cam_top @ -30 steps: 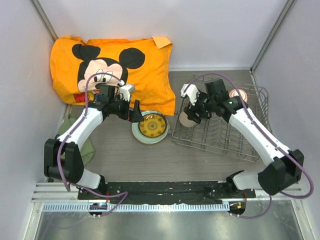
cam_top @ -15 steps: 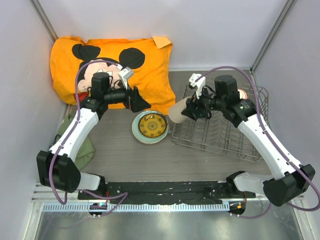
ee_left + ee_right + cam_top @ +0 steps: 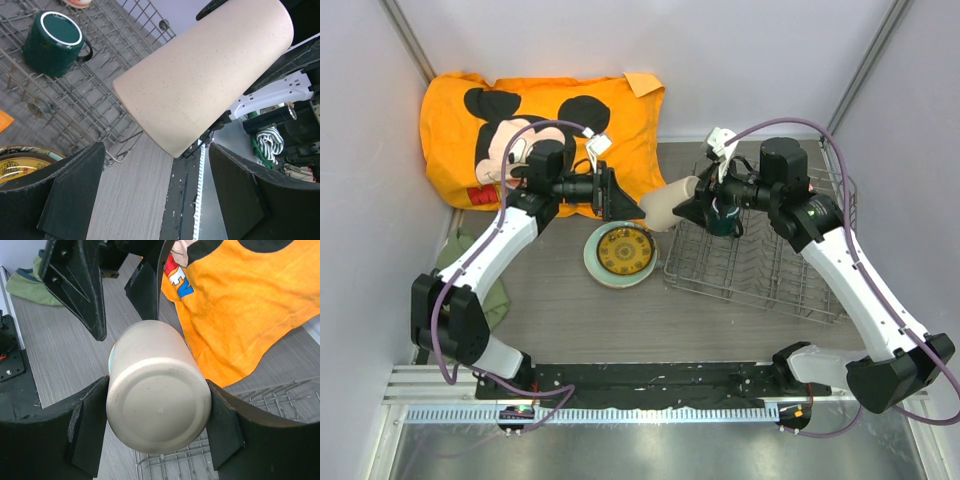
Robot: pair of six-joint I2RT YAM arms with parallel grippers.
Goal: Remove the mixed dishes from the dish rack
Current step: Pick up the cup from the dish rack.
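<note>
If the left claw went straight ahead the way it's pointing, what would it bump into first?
The beige cup, held sideways by the right gripper. It looks lined up with the left gripper's open fingers, though depth is uncertain.

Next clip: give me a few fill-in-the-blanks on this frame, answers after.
1. The right gripper holds the beige cup; the left gripper opposite is ___.
2. The dark teal mug sits ___ the dish rack.
3. In the top view, the pale-green plate lies ___ of the dish rack.
Answers: open; in; left.
</note>
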